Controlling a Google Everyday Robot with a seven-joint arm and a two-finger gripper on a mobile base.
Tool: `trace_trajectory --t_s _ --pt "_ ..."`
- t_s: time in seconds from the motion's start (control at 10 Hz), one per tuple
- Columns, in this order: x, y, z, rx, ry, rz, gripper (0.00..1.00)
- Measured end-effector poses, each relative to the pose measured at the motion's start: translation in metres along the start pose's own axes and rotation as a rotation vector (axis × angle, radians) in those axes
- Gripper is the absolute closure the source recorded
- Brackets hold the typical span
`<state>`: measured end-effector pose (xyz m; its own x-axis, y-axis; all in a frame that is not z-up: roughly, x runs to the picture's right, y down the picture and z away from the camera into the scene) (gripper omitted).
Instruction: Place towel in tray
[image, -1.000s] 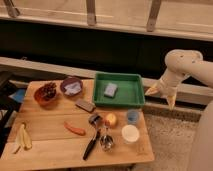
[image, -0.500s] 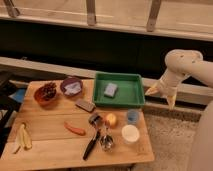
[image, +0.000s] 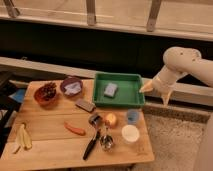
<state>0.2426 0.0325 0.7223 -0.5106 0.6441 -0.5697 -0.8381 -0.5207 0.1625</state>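
My end effector (image: 156, 93) wide open, empty, hanging off tabletop (image: 50, 142) edge, just beside tray (image: 129, 95). Towel (image: 73, 89) sits in purple bowl (image: 64, 84), well apart from it.

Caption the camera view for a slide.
Open gripper hangs right of the tray; towel lies in the purple bowl.

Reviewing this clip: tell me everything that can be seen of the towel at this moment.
The towel is a small, pale whitish-grey cloth, soft-looking and crumpled into an irregular lump. It lies inside the round purple bowl toward the far left of the wooden table, and as far as can be seen it touches only that bowl. It is not in the green tray, which stands just right of the bowl. Nothing holds it: the gripper hangs open beyond the tray's right end, off the table.
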Motion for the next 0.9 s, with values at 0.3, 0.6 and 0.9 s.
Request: trace_trajectory --t_s 0.3,0.6,0.9 --pt "0.024 0.081 -0.024 -0.139 0.010 -0.138 0.20" --pt "0.028 0.091 -0.030 -0.163 0.010 -0.159 0.20" --pt "0.027 0.090 -0.028 -0.162 0.018 -0.153 0.20"
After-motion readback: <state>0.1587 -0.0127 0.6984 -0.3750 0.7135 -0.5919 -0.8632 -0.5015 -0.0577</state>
